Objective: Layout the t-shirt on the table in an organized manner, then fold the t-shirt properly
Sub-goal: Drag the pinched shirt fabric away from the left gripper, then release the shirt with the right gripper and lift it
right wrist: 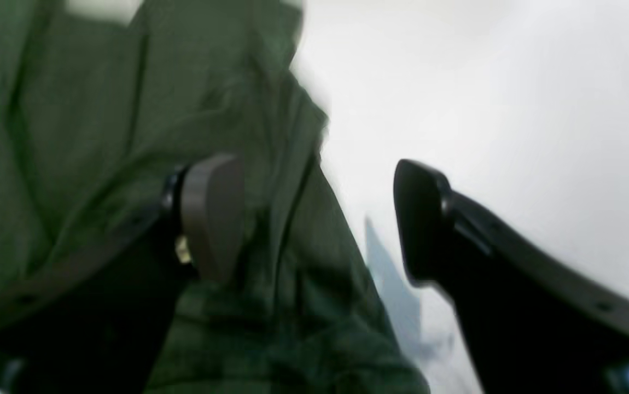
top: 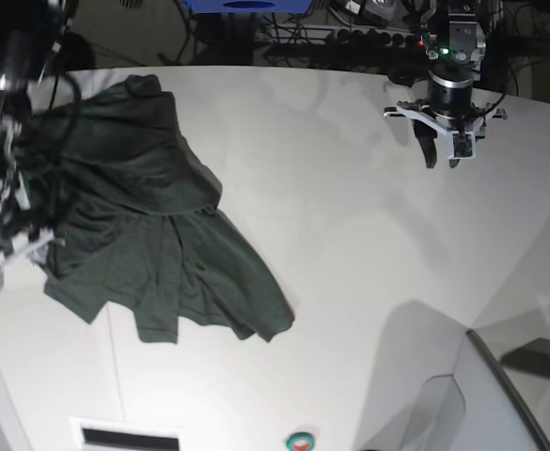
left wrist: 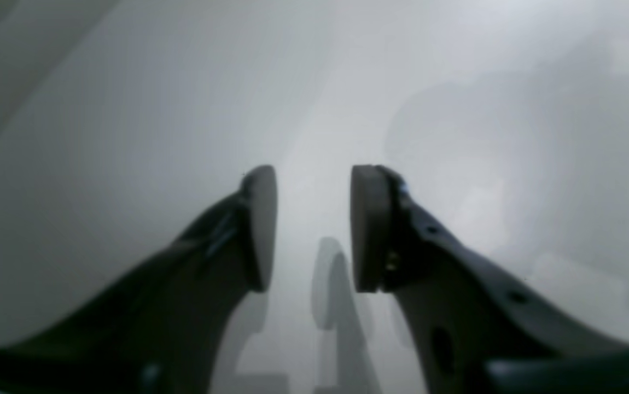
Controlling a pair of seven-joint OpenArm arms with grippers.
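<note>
Two arms are seen over the table (top: 350, 244), and only one of them is near the t-shirt (top: 152, 235). The shirt lies crumpled on the base view's left half, its long axis running from the far left edge diagonally toward the near middle. The right gripper (right wrist: 320, 219) is at the shirt's left edge, so this arm is judged much the nearer for the coming move. In its wrist view the jaws are spread wide: one pad is set over bunched green cloth, the other over bare table, with the shirt's edge passing between them; nothing is seen to be clamped. The left gripper (left wrist: 313, 227) hangs well apart from the shirt, at the far side of the table, its jaws parted and empty, with only white surface below. The shirt is not yet laid out flat.
</note>
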